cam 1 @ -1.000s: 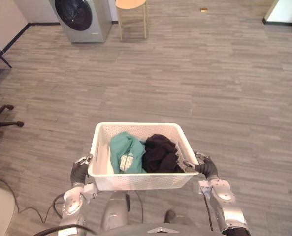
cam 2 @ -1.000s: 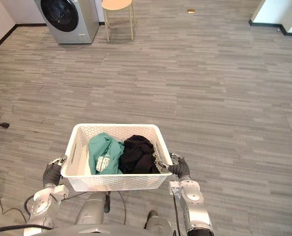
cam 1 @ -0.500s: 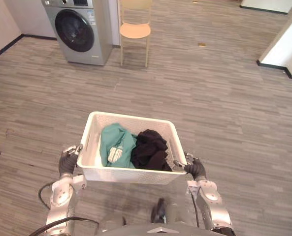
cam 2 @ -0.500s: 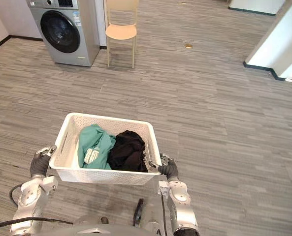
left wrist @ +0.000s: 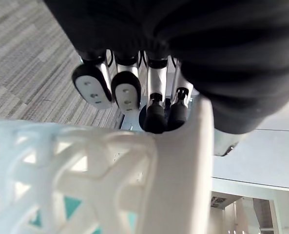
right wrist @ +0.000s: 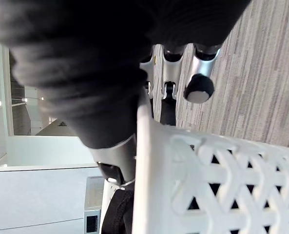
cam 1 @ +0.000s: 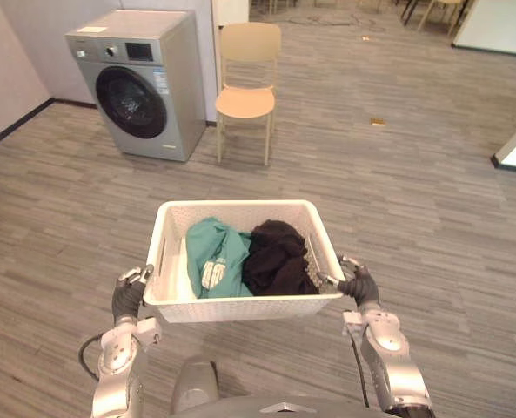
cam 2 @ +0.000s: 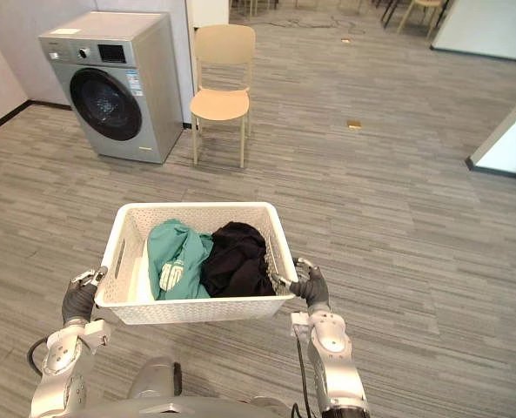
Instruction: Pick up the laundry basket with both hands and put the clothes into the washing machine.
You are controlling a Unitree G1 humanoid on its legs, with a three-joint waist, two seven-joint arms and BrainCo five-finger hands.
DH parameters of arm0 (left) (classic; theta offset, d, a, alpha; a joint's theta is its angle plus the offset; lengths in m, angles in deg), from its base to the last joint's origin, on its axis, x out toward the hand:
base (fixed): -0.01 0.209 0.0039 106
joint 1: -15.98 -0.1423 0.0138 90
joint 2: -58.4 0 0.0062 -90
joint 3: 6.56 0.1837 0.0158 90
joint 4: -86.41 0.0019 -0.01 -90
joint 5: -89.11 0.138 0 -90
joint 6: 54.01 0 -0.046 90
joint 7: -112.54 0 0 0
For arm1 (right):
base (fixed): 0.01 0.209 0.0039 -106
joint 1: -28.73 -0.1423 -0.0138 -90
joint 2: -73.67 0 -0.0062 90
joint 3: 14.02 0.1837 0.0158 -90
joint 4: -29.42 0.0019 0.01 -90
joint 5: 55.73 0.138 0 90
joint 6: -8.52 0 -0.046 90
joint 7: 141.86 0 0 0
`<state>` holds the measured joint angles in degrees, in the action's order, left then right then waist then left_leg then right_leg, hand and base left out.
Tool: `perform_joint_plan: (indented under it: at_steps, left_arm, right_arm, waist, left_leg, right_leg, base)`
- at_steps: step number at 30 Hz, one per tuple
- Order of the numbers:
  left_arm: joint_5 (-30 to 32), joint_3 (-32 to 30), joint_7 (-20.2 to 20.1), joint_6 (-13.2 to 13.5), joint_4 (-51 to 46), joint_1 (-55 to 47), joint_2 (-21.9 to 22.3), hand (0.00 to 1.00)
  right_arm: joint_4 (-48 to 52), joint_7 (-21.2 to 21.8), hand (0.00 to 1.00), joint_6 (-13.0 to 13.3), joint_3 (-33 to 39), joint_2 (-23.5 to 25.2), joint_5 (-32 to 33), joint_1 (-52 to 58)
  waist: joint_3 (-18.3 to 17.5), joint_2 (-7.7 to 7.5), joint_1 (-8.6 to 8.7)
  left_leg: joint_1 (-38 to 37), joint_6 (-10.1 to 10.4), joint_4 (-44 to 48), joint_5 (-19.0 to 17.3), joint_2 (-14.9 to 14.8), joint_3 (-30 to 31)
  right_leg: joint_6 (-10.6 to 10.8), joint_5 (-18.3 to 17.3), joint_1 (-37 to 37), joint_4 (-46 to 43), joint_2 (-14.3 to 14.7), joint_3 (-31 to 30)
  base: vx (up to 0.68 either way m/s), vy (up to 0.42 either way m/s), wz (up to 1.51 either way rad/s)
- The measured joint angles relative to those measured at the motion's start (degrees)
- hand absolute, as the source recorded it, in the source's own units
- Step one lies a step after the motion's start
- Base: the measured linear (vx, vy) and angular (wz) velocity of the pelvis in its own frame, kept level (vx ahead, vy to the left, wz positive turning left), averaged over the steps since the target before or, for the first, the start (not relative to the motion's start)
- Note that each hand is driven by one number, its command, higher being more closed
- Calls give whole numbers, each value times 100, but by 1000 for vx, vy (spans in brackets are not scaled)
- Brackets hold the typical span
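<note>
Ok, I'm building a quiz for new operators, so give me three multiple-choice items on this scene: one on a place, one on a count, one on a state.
1. Where does the chair stand?
A) right of the washer
B) left of it
C) on top of it

2. How many garments lie in the basket?
A) one
B) two
C) four

3. The washer's door is:
A) wide open
B) missing
C) shut

Key: 1 A, the chair is by the washer's right side. 2 B, a green garment and a black garment. 3 C, the round door sits flush in the front.
</note>
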<state>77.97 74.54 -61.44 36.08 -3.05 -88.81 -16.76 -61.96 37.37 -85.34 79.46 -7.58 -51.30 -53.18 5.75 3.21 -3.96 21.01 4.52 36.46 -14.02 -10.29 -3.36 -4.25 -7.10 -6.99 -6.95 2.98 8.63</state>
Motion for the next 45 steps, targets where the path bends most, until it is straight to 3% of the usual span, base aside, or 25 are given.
perform_joint_plan:
  at_steps: [3, 6, 9, 10, 11, 13, 17, 20, 21, 23, 24, 26, 27, 28, 30, 32, 33, 34, 35, 37, 38, 39, 40, 43, 45]
  left_arm:
    - [1, 27, -2, -1, 1, 2, 20, 100]
    - [-1, 17, 14, -6, 11, 0, 6, 100]
    - [1, -2, 39, -10, 17, 31, -112, 100]
    - [4, 6, 86, -45, 19, 20, -219, 100]
    - [4, 15, 103, -70, 18, 12, -231, 100]
    - [4, -3, 142, -76, -23, 12, -346, 100]
    - [5, 21, 148, -71, -249, 27, -486, 100]
    - [6, 99, 128, -72, -243, 116, -558, 100]
    - [13, 99, 130, -77, -239, 116, -566, 100]
    - [23, 106, 129, -85, -235, 96, -480, 100]
    - [23, 109, 130, -82, -250, 11, -364, 100]
    - [23, 115, 136, -74, -237, -36, -122, 100]
    - [19, 79, 143, -70, -241, -59, 1, 100]
    - [15, 52, 142, -76, -230, -102, 90, 100]
    - [9, 115, 127, -77, -216, -102, 64, 100]
    - [9, 114, 125, -75, -209, -100, 5, 100]
    - [4, 112, 124, -75, -206, -98, -19, 100]
    - [-3, 113, 122, -74, -197, -73, -19, 100]
    - [-6, 114, 121, -72, -196, -53, -14, 100]
    - [-5, 109, 117, -69, -196, -22, 5, 100]
    - [-5, 116, 117, -69, -197, -18, 10, 100]
    - [-3, 130, 117, -71, -177, -2, 2, 100]
    - [-4, 120, 121, -72, -149, -13, -22, 100]
    - [-4, 103, 148, -72, -111, 69, -85, 100]
    - [0, 119, 158, -111, -99, 82, -231, 100]
  right_arm:
    - [-264, -20, 100, 96, 14, -71, 10, -34]
    - [-607, -70, 100, 91, -16, 86, 9, -28]
    - [-665, -70, 100, 90, 3, 222, -8, -14]
    - [-718, -66, 100, 88, -7, 299, -17, 0]
    - [-761, -65, 100, 88, -7, 341, -19, 20]
    - [-892, -64, 100, 89, -35, 476, -22, 44]
    - [-845, -53, 100, 89, -72, 522, -21, 94]
    - [-774, -64, 100, 89, 60, 639, -19, 146]
    - [-625, -66, 100, 83, 47, 652, -27, 235]
    - [-419, -67, 100, 81, 30, 623, -34, 478]
    - [-375, -65, 100, 80, 0, 543, -32, 596]
    - [-296, -81, 100, 80, 15, 440, -29, 615]
    - [-143, -81, 100, 75, 11, 368, -26, 615]
    - [95, -78, 100, 49, -3, 260, -18, 609]
    - [85, -119, 100, 39, 18, 234, -9, 547]
    - [90, -131, 100, 41, 18, 238, -11, 454]
    - [87, -139, 100, 44, 19, 227, -11, 407]
    - [41, -173, 100, 54, 41, 191, -7, 212]
    - [40, -182, 100, 57, 62, 197, -7, 170]
    - [37, -181, 100, 91, 102, 190, -8, 154]
    - [32, -181, 100, 98, 126, 177, -8, 172]
    - [-97, -180, 100, 99, 116, 161, -11, 179]
    - [-306, -180, 100, 98, 103, 258, -11, 198]
    - [-572, -174, 100, 99, 113, 388, -13, 217]
    - [-732, -108, 100, 96, 104, 504, -22, 228]
  waist:
    - [-57, 110, 39]
    - [-240, -165, 19]
    - [-123, -435, 24]
    - [-53, -551, 48]
    - [-46, -559, 91]
    - [57, -417, 62]
    - [82, -390, 188]
    - [52, -515, 235]
    - [32, -599, 242]
    - [-54, -544, 273]
    - [-269, -389, 313]
    - [-345, -33, 428]
    - [-283, 143, 375]
    - [-220, 296, 217]
    - [-119, 215, 127]
    - [22, -14, 95]
    - [30, -74, 76]
    - [24, -130, 43]
    - [39, -123, 24]
    - [-4, -56, -26]
    - [-36, 5, -16]
    - [-71, 44, -40]
    - [-166, -144, -46]
    - [-209, -451, 27]
    - [-38, -597, 109]
  left_leg:
    - [93, 283, -2261, 895, -83, 51]
    - [109, -76, -1762, 1833, 217, -227]
    - [18, -418, -1093, 1127, 550, -434]
    - [-270, -552, -952, 843, 712, -489]
    - [-428, -602, -922, 699, 765, -463]
    - [-1126, -688, -1084, 276, 776, -314]
    - [-1861, -694, -1575, 49, 779, -43]
    - [-2476, -571, -2013, -190, 858, 65]
    - [-2717, -490, -2054, -411, 944, 117]
    - [-3163, -476, -2080, -839, 851, 297]
    - [-3405, -423, -1981, -977, 585, 405]
    - [-2700, -254, -15, -808, 125, 703]
    - [-2279, -57, 1066, -260, -62, 811]
    - [-1573, 111, 2626, 1011, -244, 837]
    - [-937, -43, 3746, 786, -236, 734]
    - [-485, -230, 3544, 351, -223, 302]
    - [-350, -236, 3184, 206, -198, 159]
    - [-81, -171, 1304, -15, -14, 0]
    - [-35, -140, 620, -2, 43, 4]
    - [-19, -6, -1764, 665, 180, 57]
    - [2, 50, -2166, 802, 169, 105]
    - [79, 105, -1966, 1359, 179, 117]
    - [55, -110, -1651, 1736, 365, -19]
    - [62, -451, -1032, 1062, 701, -216]
    - [-461, -699, -817, 534, 925, -366]
  right_leg:
    - [381, -420, -482, 257, -43, -23]
    - [583, -1049, -400, -596, -587, -192]
    - [688, -762, 587, -3159, -1171, -239]
    - [673, -24, 950, -4248, -1427, -344]
    - [658, 316, 1062, -4697, -1494, -343]
    - [637, -23, 1657, -5844, -1368, -257]
    - [586, -562, 2519, -4737, -1117, 341]
    - [675, 190, 2560, -876, -1077, 878]
    - [659, 344, 2633, -476, -1165, 917]
    - [516, 463, 2588, -906, -1111, 707]
    - [335, 659, 2502, -1206, -829, 743]
    - [240, 543, 2247, -1364, -491, 969]
    - [113, 387, 2020, -1364, -260, 970]
    - [2, 123, 1670, -1355, -1, 879]
    - [-70, -88, 1073, -1155, 124, 696]
    - [-67, -111, 370, -700, 115, 430]
    - [-67, -111, 216, -552, 91, 353]
    - [-46, -125, -65, -281, 6, 207]
    - [-26, -156, -142, -216, -22, 125]
    - [235, -443, -464, 20, -154, -22]
    - [330, -549, -551, 87, -144, -50]
    - [530, -898, -738, -10, -242, -157]
    - [531, -1220, -754, -369, -511, -272]
    - [657, -1185, -26, -2283, -1009, -474]
    - [849, -223, 837, -4763, -1400, -648]
  base:
    - [465, 175, -25]
    - [570, 318, -20]
    - [542, 271, 2]
    - [404, 193, 26]
    - [490, 206, 35]
    - [470, 157, 21]
    - [457, 32, 36]
    - [420, -97, 37]
    - [518, -176, 28]
    - [672, -271, 51]
    - [763, -287, 67]
    - [826, -318, 48]
    - [1022, -356, -27]
    - [592, -172, -60]
    - [568, -121, -49]
    - [709, -136, -32]
    - [809, -82, -66]
    - [534, 21, -67]
    - [636, 100, -79]
    - [534, 181, -57]
    - [525, 244, -57]
    - [528, 286, -53]
    - [538, 273, -49]
    - [567, 229, -10]
    - [544, 246, 12]
